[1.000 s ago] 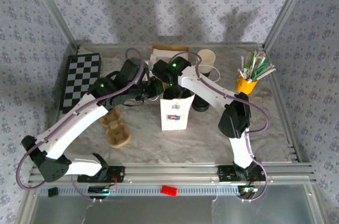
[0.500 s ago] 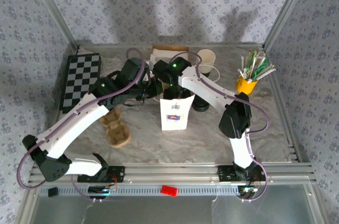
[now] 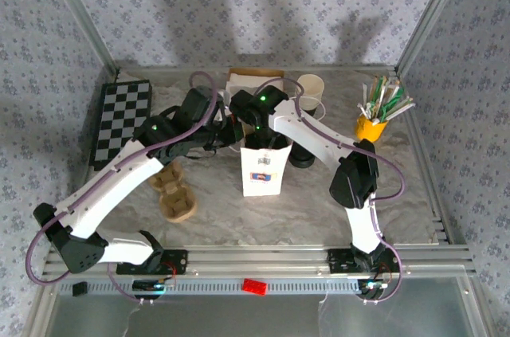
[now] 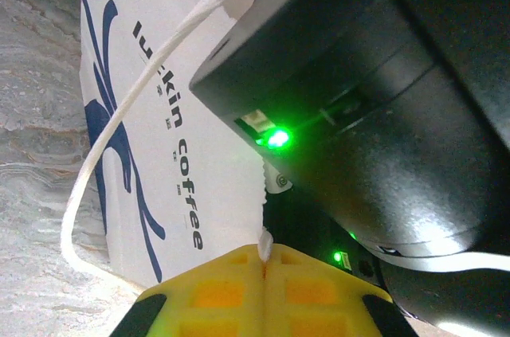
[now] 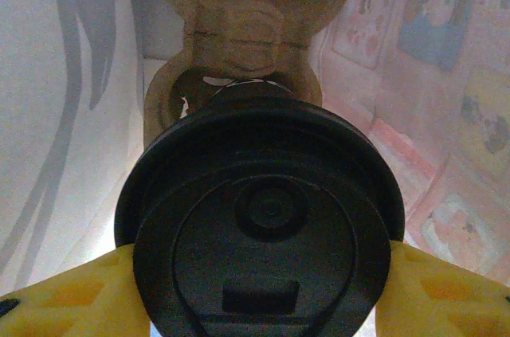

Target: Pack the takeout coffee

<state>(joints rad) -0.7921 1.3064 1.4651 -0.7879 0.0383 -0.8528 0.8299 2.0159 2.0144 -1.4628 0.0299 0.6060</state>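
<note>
Both arms bend inward to the white paper bag (image 3: 262,171): the right tool (image 5: 256,293), down inside it, clamps the takeout coffee (image 5: 259,209) between its fingers (black lid facing the wrist), while the left tool (image 4: 263,277) pinches the bag's edge.

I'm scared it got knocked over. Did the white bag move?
No. The white bag stands upright in the same spot as before, just as far from the checkerboard.
</note>
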